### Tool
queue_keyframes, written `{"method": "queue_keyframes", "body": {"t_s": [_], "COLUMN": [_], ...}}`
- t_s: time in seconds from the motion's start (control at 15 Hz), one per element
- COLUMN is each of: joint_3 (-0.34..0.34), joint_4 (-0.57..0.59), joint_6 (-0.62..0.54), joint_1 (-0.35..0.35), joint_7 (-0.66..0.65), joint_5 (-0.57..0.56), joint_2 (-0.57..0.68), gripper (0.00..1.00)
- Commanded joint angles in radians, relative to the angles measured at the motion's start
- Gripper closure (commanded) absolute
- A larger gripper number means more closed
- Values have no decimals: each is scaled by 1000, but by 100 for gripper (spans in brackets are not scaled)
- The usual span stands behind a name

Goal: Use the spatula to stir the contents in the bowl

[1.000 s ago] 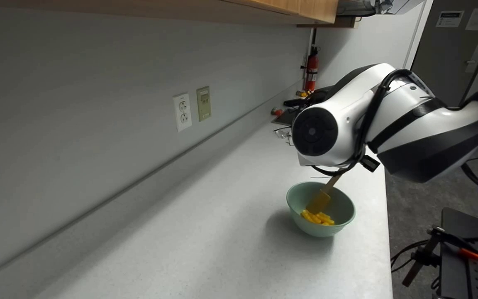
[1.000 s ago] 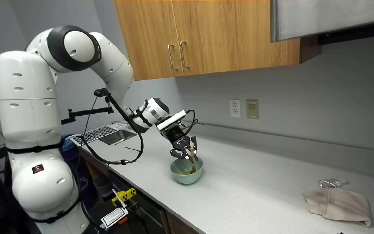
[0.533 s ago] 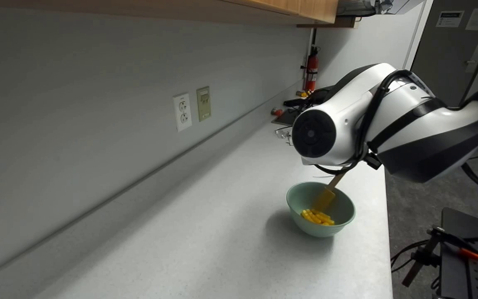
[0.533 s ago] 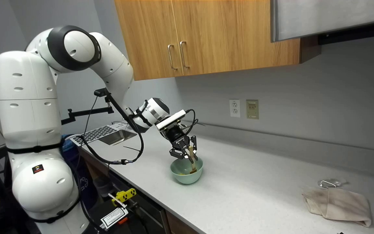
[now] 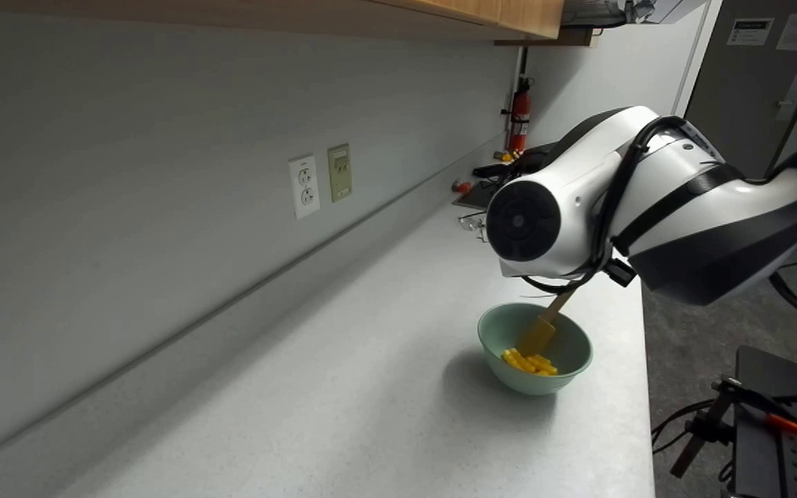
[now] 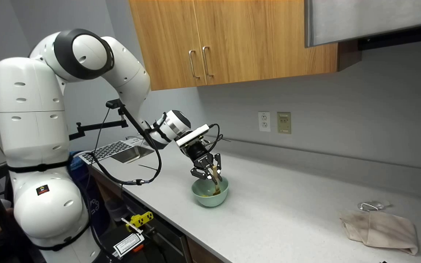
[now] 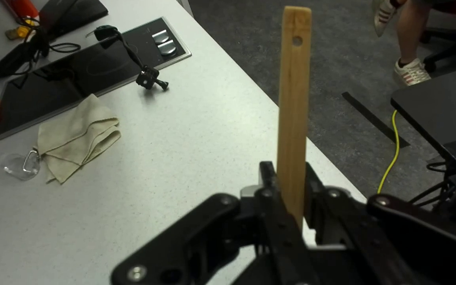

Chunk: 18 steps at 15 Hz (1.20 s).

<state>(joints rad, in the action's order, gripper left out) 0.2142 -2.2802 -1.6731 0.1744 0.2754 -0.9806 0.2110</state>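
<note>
A robot's gripper (image 7: 290, 178) holds a spatula (image 5: 544, 326) over a desk (image 5: 371, 387), its black fingers (image 7: 268, 175) narrowed on both sides of the wooden handle (image 7: 295, 91), whose holed end juts past them. The yellow blade (image 5: 535, 339) leans down to the left, in an exterior view, inside a mint-green bowl (image 5: 533, 384), its lower end at a small heap of yellow pieces (image 5: 531, 364); whether the two touch cannot be told. The fingers hang low over the bowl, close to its rim. The bowl sits upright near the desk's right edge, with bare surface opening to its left as far as the wall (image 5: 163, 173) and on the near side. The white-and-black arm (image 5: 703, 221) reaches in from the right, across that edge. In an exterior view, open desk runs right from the bowl to a folded beige cloth (image 6: 382, 233), well apart from it, with a clear item (image 6: 376, 205) just beside the cloth's far side. Wooden cabinets (image 6: 239, 44) hang on the far wall, higher than the gripper. In the wrist view, a black cooktop (image 7: 89, 71) lies beyond the cloth, a small black mount (image 7: 147, 77) at its near right; past the desk's edge spread dark floor (image 7: 251, 43) and a black table (image 7: 445, 105).
</note>
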Motion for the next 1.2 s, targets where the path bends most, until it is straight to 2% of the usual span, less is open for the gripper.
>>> {"method": "queue_keyframes", "body": {"t_s": [0.0, 0.33, 1.13], "joint_3": [3, 0, -20], "joint_4": [11, 14, -57], "joint_6": [-53, -120, -106], "joint_1": [-2, -1, -7], "joint_7": [-1, 3, -27], "joint_5": [25, 48, 13], "joint_2": [1, -5, -29], "gripper": [96, 96, 96]}}
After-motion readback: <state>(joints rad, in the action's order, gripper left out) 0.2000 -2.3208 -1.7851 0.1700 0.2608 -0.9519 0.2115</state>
